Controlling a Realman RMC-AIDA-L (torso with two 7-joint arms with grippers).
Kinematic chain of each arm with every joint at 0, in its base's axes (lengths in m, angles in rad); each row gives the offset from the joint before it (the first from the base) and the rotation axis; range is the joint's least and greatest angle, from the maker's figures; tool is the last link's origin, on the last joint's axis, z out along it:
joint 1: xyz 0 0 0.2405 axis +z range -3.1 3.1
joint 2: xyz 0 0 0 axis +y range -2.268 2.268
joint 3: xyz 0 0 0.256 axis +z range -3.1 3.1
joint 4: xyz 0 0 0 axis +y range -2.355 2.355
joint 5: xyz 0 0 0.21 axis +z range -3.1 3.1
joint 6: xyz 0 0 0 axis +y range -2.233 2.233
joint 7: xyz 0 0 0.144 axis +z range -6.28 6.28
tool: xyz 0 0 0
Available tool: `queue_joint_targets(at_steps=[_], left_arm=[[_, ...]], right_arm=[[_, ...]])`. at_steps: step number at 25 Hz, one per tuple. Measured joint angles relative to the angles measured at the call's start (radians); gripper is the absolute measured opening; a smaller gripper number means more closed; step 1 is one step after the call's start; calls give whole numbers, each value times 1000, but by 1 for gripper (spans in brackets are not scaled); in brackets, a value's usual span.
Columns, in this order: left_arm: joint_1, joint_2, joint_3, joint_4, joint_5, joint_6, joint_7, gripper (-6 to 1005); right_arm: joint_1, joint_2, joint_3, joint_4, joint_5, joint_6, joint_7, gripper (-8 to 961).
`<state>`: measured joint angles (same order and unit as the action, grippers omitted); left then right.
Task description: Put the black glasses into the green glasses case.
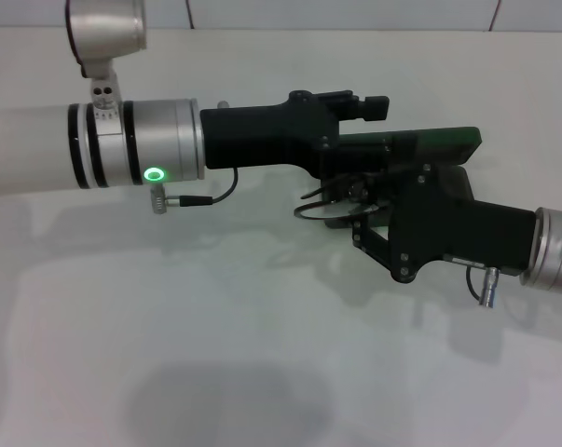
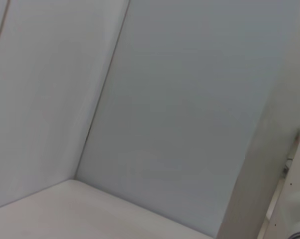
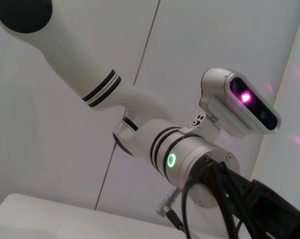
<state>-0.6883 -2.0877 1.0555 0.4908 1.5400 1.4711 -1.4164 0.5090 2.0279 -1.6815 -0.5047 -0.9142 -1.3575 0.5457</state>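
Reaching in from the left of the head view, the left arm lies level over the white tabletop (image 1: 262,372), its silver wrist ring lit with a small green lamp. Its black left tool (image 1: 369,104) points right, and its tip sits at the near-left end of the green glasses case (image 1: 430,142); its fingers are spread wide. A thin black cable (image 1: 211,197) hangs in a loop beneath the wrist.

The case lies toward the far middle-right of the tabletop, and only a dark green strip of it shows between the two arms. Just near of it, below the left tool, the black glasses (image 1: 325,207) show as thin wire loops, a rim curving out to the left of the right tool (image 1: 360,209). That tool, reaching in from the right edge, sits right at the frame, and its fingers grip the wire.

The left wrist view shows only pale wall panels and a white ledge. The right wrist view shows the left arm's white links, its green-lit ring and a camera module (image 3: 239,102) glowing pink.
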Motion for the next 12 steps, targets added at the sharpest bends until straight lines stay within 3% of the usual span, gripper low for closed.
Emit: queue_joint_targets(at_steps=[7, 12], left_arm=[[29, 3, -19, 6, -120, -21, 32, 759], [67, 12, -131, 8, -151, -49, 59, 759]], right_arm=[[-19, 0, 12, 20, 2, 28, 1, 252], [-112, 0, -2, -125, -5, 224, 7, 256]])
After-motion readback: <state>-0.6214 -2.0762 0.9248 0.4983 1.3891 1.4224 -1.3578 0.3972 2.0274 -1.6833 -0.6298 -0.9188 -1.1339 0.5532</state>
